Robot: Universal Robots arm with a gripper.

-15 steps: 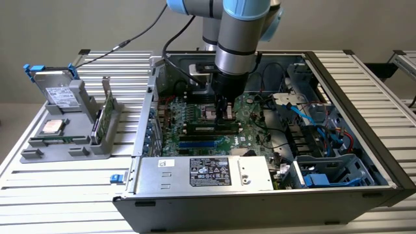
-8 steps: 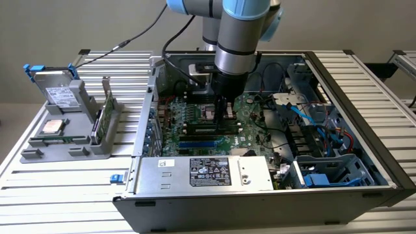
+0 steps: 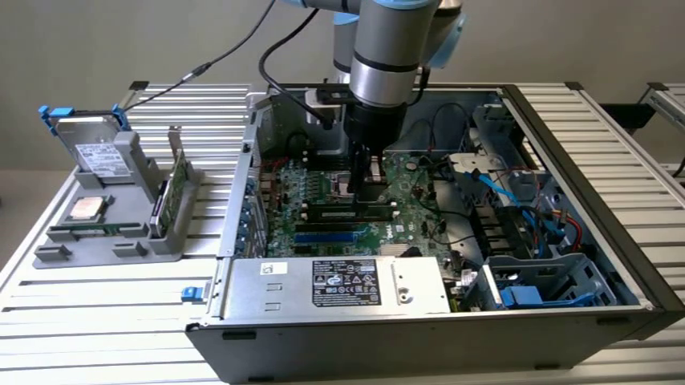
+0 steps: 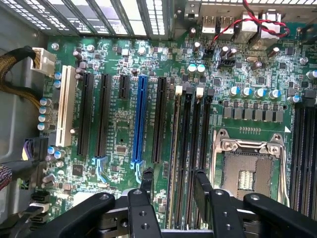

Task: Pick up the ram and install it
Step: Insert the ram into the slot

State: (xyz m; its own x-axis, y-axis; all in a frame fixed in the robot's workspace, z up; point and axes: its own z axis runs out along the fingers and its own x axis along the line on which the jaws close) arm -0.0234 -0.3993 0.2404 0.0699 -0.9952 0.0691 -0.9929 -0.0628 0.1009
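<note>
Claw: the gripper [image 3: 364, 191] is hanging straight down into the open computer case [image 3: 599, 160], centre of the exterior view. Its fingers [image 4: 147, 181] are standing apart, gripping nothing I can see.
Ram: the ram [image 3: 345, 212] is standing on edge in one of the memory slots [image 4: 195, 148], just under the fingertips, centre frame in the exterior view. In the wrist view it is running between the two fingers with a gap on either side.
Seating: I can't tell whether it is fully down; the white latches [image 4: 179, 90] are too small to read.
Task state: I'm judging the stick as placed in its slot, with lock-in unconfirmed.
Risk 1: the stick may be sitting half-seated with one end high. Cause: an uneven push or a latch not clicking.
Risk 2: a fingertip catching the stick's edge could tilt it or lift it out of the slot. Cause: the small gap on either side.
Risk 3: the processor socket [image 4: 247, 168] is lying open just beside the slots, so any sideways drift of the claw could be bending pins there or clipping parts on the motherboard [image 4: 119, 124].
</note>
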